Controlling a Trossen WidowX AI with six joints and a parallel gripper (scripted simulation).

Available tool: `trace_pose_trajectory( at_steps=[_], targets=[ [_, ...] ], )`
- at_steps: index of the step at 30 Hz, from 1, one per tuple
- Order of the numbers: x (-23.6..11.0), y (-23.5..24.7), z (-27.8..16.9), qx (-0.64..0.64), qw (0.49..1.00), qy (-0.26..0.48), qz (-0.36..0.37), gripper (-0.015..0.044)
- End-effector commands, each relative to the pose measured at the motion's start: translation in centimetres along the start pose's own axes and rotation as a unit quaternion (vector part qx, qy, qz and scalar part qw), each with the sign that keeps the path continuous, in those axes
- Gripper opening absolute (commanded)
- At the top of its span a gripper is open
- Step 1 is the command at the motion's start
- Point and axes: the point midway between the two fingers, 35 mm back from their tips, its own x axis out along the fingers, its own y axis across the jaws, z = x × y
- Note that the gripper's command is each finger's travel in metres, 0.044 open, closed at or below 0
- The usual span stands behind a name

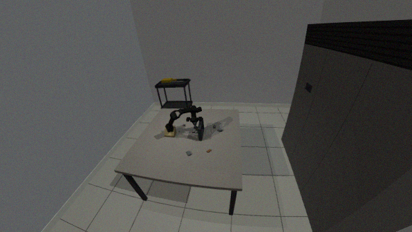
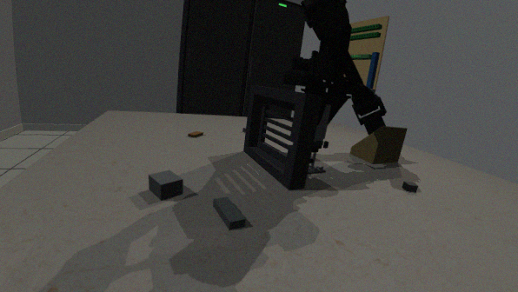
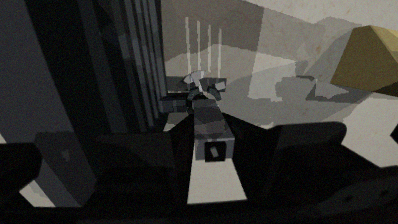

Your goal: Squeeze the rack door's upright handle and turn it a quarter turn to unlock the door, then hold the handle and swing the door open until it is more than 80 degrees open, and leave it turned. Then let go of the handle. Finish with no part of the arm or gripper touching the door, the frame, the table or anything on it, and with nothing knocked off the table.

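Note:
The dark rack frame [image 1: 201,135] [image 2: 299,143] stands upright on the table [image 1: 166,162] [image 2: 109,161]. The slatted door [image 2: 276,140] [image 3: 142,60] shows through the frame's opening and at the left in the wrist view. It looks close to the frame; a small gap cannot be ruled out. The upright handle [image 3: 214,122] is a grey bar with a dark square in its end. My gripper [image 3: 206,117] is shut on it, one finger at each side. The handle's exact turn is hard to tell. In the exterior view, the frame hides much of the grip.
The tan arm base [image 1: 170,132] [image 2: 384,145] [image 3: 367,60] is beside the rack. A grey block [image 2: 165,184] and a flat bar [image 2: 229,213] lie before the frame. A small dark block [image 2: 409,187] lies right; an orange piece [image 1: 209,150] [image 2: 195,134] lies farther off.

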Motion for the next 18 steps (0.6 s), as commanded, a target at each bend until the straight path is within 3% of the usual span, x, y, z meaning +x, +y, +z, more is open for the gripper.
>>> trace_pose_trajectory(
  at_steps=[1,18],
  targets=[
    [0.1,-0.7,0.3,-0.059,0.998,-0.002,-0.001,0.0019],
    [0.1,-4.0,1.9,-0.230,0.973,-0.002,-0.003,0.0019]
  ],
)
